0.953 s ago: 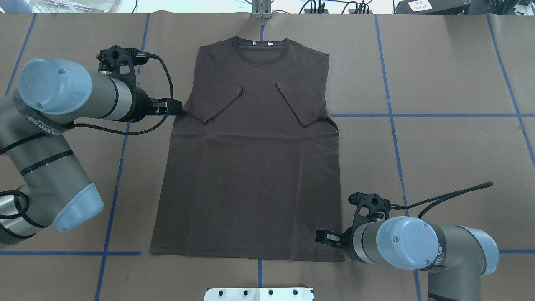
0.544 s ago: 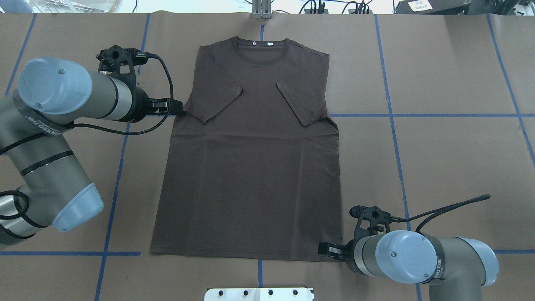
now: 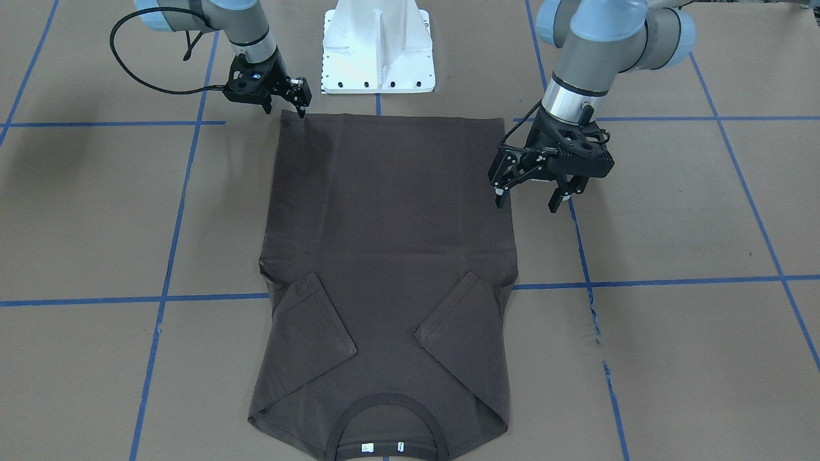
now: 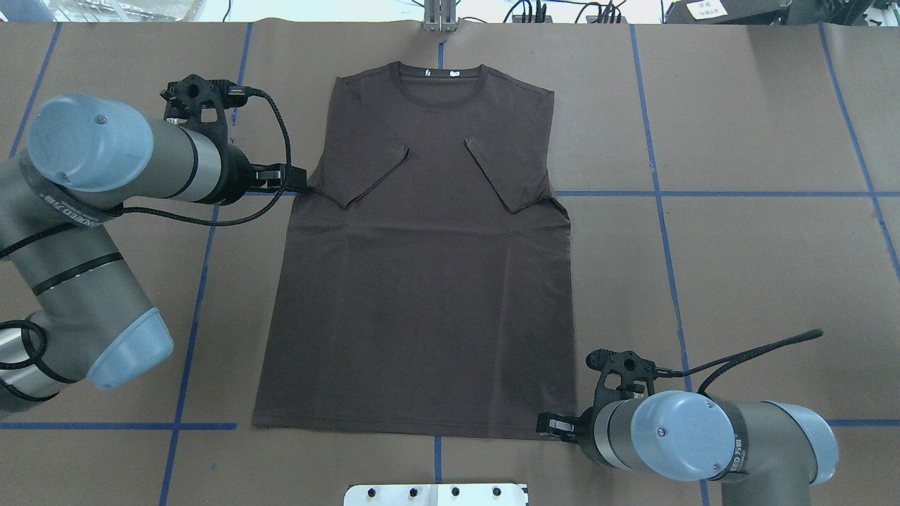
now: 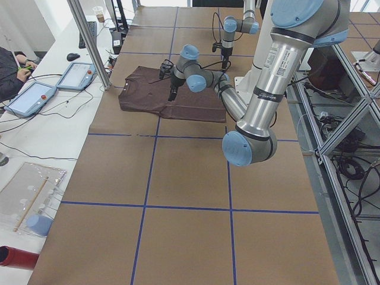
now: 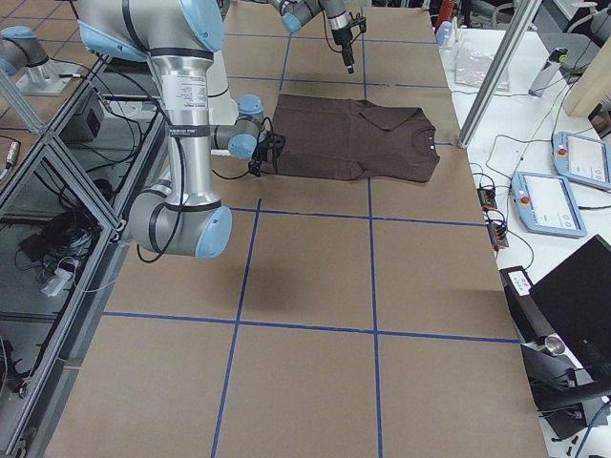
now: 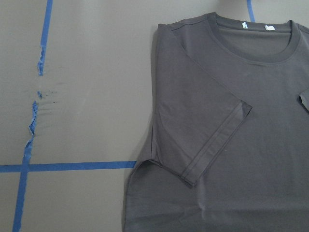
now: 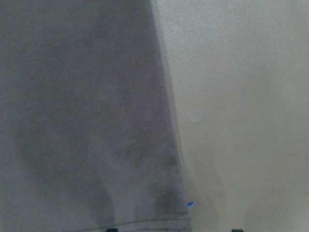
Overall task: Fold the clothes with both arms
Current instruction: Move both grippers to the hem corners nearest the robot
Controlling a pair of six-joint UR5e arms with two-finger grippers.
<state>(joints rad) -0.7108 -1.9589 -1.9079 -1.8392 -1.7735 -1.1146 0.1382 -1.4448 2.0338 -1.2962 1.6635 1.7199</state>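
Observation:
The dark brown T-shirt (image 4: 422, 281) lies flat on the brown paper table, both sleeves folded in over the chest, its collar (image 4: 439, 77) at the far side. My left gripper (image 4: 294, 183) is open and empty. It hovers at the shirt's left edge beside the folded sleeve, as the front view (image 3: 526, 200) also shows. My right gripper (image 3: 284, 109) is open and low at the hem's right corner, also in the overhead view (image 4: 552, 425). The right wrist view shows that hem corner (image 8: 164, 208) between the two fingertips. The left wrist view shows the folded sleeve (image 7: 207, 140).
The white pedestal base (image 3: 378, 45) stands just behind the hem. Blue tape lines (image 4: 703, 193) cross the paper, torn in one spot (image 7: 34, 121). Tablets (image 5: 29, 98) and a metal post (image 5: 89, 41) stand past the collar end. Bare paper lies on both sides of the shirt.
My right gripper has moved toward the robot along the shirt's right edge, down to the hem corner. The left gripper and the shirt have hardly moved.

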